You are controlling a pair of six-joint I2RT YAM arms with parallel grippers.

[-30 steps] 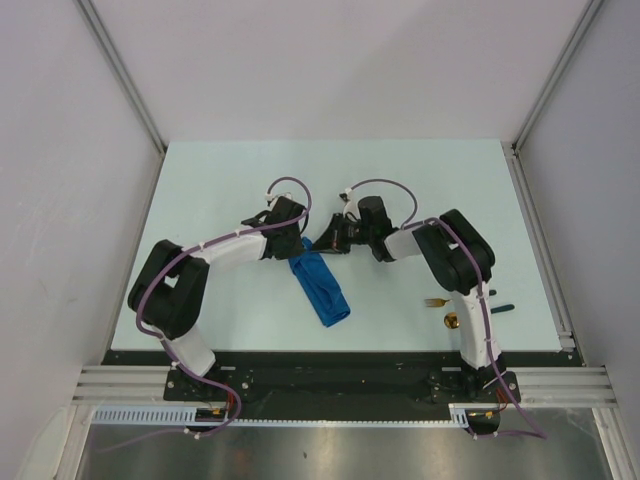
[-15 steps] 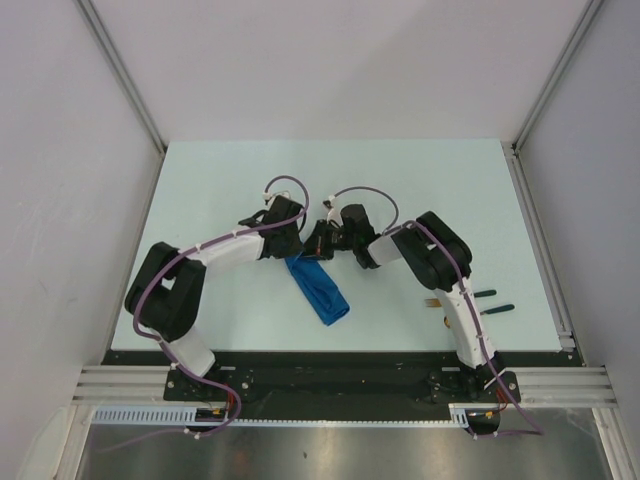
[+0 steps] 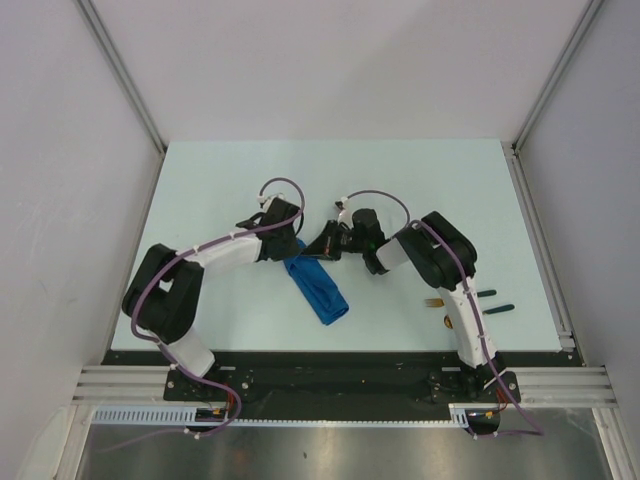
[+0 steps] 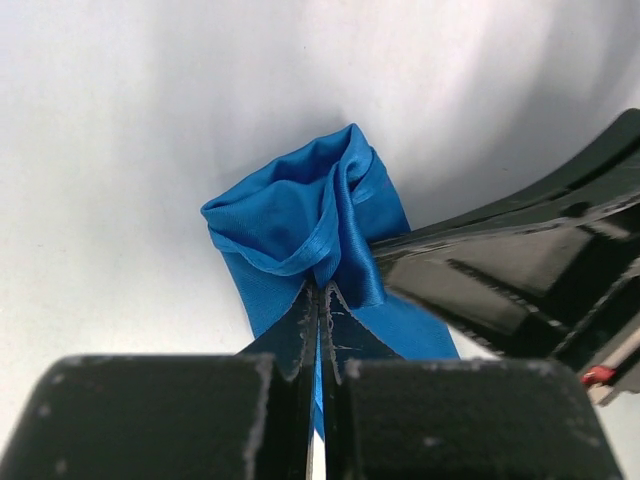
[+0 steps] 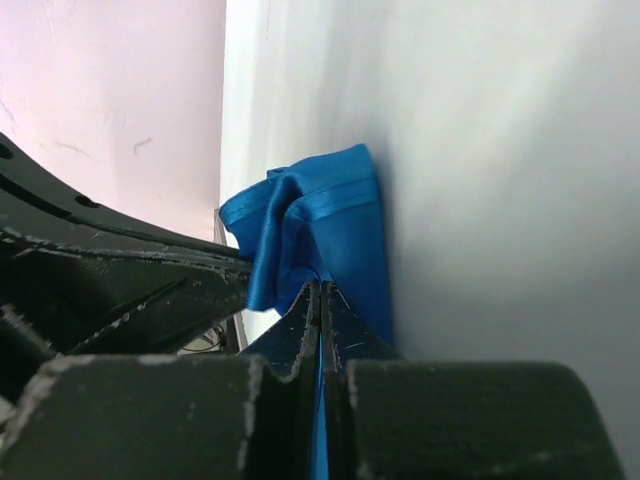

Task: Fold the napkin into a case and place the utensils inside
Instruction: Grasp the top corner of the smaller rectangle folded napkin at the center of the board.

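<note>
Pale table (image 3: pixel 430 180), white walls (image 3: pixel 340 60), blue napkin (image 3: pixel 320 288)

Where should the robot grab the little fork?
By the slim dark handle of the fork, coming straight down with jaws across it. It lies flat on the table, and the thin handle is likely easier to pinch than the wide gold head.

Robot lab test cell, white panel walls (image 3: pixel 60 150), aluminium rails (image 3: pixel 560 383), pale table (image 3: pixel 230 175)

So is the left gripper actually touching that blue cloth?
Touching. The left wrist view shows the left gripper shut on a fold of the napkin.
</note>
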